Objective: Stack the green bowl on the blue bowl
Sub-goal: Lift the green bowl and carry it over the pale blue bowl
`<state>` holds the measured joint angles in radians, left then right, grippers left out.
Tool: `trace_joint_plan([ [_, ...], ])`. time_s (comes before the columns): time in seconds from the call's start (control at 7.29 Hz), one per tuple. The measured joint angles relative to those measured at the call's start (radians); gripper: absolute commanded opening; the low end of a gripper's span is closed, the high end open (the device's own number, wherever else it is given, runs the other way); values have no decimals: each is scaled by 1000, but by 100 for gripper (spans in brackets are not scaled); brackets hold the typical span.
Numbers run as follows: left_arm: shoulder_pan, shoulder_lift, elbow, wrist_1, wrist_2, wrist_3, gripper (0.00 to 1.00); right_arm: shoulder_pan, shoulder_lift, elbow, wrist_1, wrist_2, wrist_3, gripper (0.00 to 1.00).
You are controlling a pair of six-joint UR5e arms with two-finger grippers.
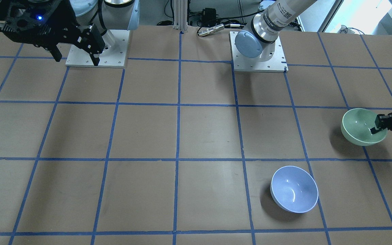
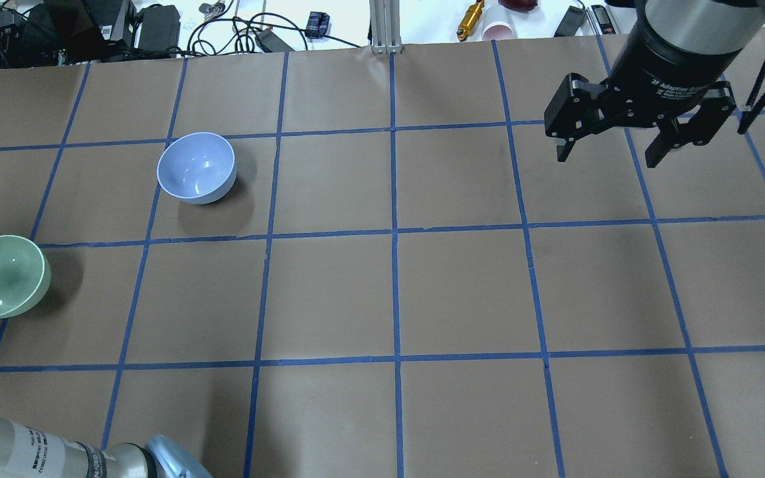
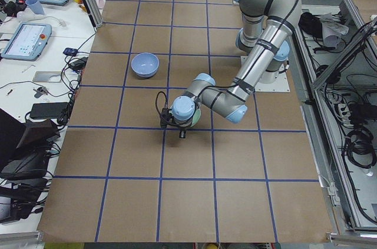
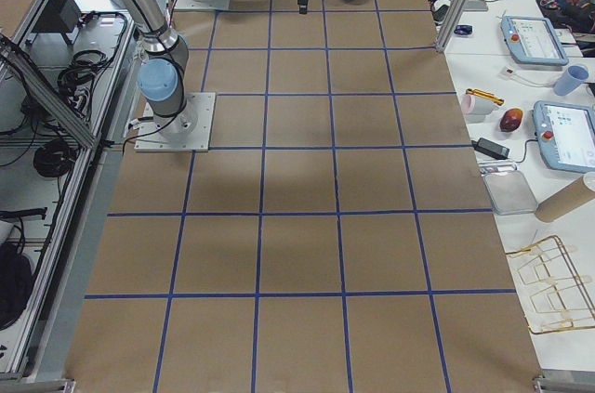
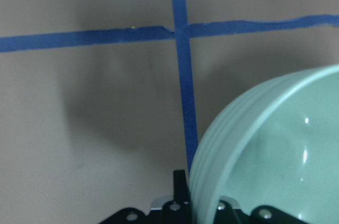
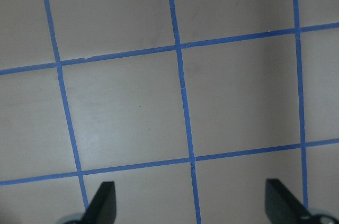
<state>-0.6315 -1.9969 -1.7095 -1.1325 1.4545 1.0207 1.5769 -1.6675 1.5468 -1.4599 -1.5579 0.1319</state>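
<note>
The green bowl (image 1: 359, 127) hangs slightly tilted from the left gripper (image 1: 377, 128), which is clamped on its rim. One finger reaches down inside the bowl, and the wrist view shows the wall pinched between the jaws. Holding it by one edge of the rim leaves the underside free to drop into another bowl, though it also lets the bowl tip. From the shadow beside it I judge that it is raised a little off the tabletop (image 1: 148, 136), but I cannot be sure.

The blue bowl (image 1: 294, 189) sits upright and empty, well apart from that gripper — farther out from the robot's base and toward the tabletop's middle — so a carry across comes before any stacking.

The right gripper (image 2: 608, 159) hovers with its fingers spread wide and nothing between them, far from both bowls and out of the way.
</note>
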Motion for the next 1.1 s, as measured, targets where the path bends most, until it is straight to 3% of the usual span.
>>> trace_joint_plan([
  [0.41, -58, 40, 70, -102, -97, -97, 0, 0, 0, 0, 0, -1, 0, 100],
  [1.1, -305, 85, 122, -155, -116, -420, 0, 0, 0, 0, 0, -1, 0, 100],
])
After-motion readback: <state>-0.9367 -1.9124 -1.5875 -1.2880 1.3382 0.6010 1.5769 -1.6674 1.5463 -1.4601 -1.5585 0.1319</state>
